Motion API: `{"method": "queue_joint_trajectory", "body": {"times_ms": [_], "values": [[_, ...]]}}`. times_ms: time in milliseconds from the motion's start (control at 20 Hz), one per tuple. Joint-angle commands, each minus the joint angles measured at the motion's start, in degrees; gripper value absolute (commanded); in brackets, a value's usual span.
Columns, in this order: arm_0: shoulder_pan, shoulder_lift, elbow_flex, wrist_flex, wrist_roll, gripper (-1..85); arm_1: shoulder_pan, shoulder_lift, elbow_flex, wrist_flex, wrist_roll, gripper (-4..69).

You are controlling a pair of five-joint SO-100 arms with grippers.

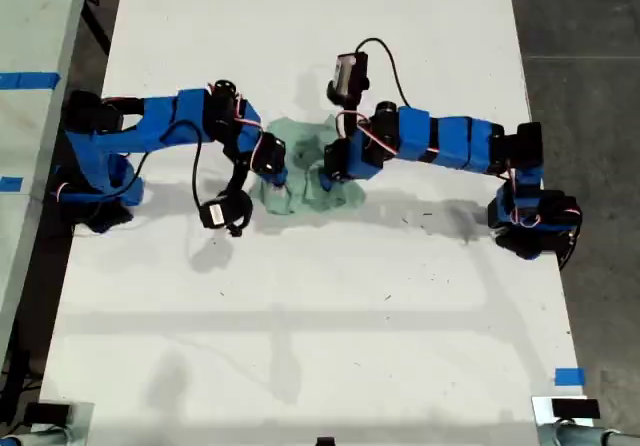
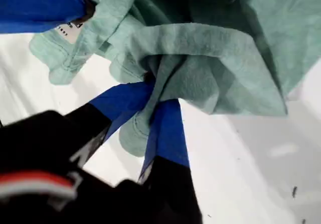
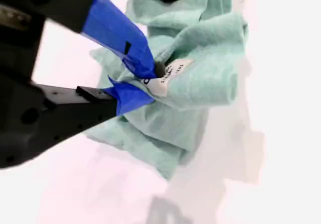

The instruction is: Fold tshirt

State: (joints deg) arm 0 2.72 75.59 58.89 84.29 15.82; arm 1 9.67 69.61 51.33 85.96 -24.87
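Tshirt (image 1: 305, 166), pale mint, bunched mid-counter (image 1: 320, 306); my first pincer (image 2: 153, 101) pinching a fold, my second pincer (image 3: 143, 83) pinching cloth at its label

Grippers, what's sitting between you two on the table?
The tshirt, bunched in a heap. The exterior view shows it between my first gripper and my second gripper, and each is pinching a fold.

Both arms are blue printed segments joined by black servo blocks, with thin cables looping along them; blue-tipped jaws on black mounts.
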Motion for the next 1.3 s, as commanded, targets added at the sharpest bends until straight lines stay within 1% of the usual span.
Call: {"method": "queue_joint_trajectory", "body": {"times_ms": [0,150,200,250,300,400,450,500,550,600,650,700,750,850,900,950,1000,1050,1100,1200,1250], "values": [[-9.49,5.98,2.29,0.44,5.01,0.0,7.21,6.42,3.16,-4.04,-4.04,-2.1],[-15.56,6.06,4.92,-0.62,9.14,0.0,12.83,6.68,8.35,-9.40,-5.80,-2.1],[-17.93,6.33,5.89,-1.23,10.46,0.5,15.21,7.03,9.14,-10.20,-6.50,1.3],[-21.01,7.29,7.38,-1.85,11.07,4.2,18.28,7.65,9.58,-10.28,-6.24,13.8],[-24.52,8.96,9.14,-2.11,11.25,13.7,21.97,8.53,9.23,-8.88,-6.68,19.9],[-31.11,14.85,13.71,-3.52,12.92,24.6,28.12,13.80,10.72,-7.21,-7.91,29.9],[-33.93,18.90,16.52,-4.39,14.24,26.5,30.94,17.58,12.48,-6.86,-10.55,46.3],[-36.47,23.38,20.04,-4.75,14.85,26.8,33.22,21.62,14.85,-6.15,-11.60,47.0],[-38.23,27.77,23.73,-5.19,15.56,28.0,35.07,26.72,19.34,-5.98,-11.78,45.7],[-39.46,32.34,28.30,-5.71,15.64,28.2,36.12,32.17,25.14,-6.50,-11.87,42.9],[-39.81,37.27,34.28,-7.56,15.64,28.1,36.47,38.41,32.34,-7.82,-11.25,38.6],[-39.20,42.63,40.87,-10.55,15.64,27.6,36.30,44.21,39.55,-9.32,-10.28,36.3],[-37.88,48.08,47.99,-13.36,15.03,25.0,35.16,50.27,46.85,-10.99,-9.23,30.7],[-33.57,58.36,61.26,-18.90,13.36,20.0,30.94,62.23,60.21,-13.97,-7.03,17.0],[-31.03,63.02,67.15,-21.09,11.51,15.7,28.48,68.03,66.27,-15.03,-4.66,10.1],[-28.21,67.76,73.21,-23.91,9.93,8.9,26.02,73.39,72.07,-15.73,-1.85,4.6],[-24.96,72.86,79.19,-27.51,8.79,4.9,23.29,78.31,77.52,-16.61,0.53,1.5],[-22.15,77.70,85.17,-31.03,8.17,0.1,20.83,82.27,82.79,-17.58,2.99,0.8],[-20.13,82.09,90.09,-31.73,5.36,0.1,18.02,85.25,87.28,-18.81,5.54,-2.0],[-17.67,86.40,95.54,-29.62,2.55,0.1,13.18,88.24,95.01,-21.45,10.81,-2.1],[-16.70,87.98,97.82,-29.88,2.37,0.1,11.60,89.65,98.79,-22.76,12.74,-2.1]]}}
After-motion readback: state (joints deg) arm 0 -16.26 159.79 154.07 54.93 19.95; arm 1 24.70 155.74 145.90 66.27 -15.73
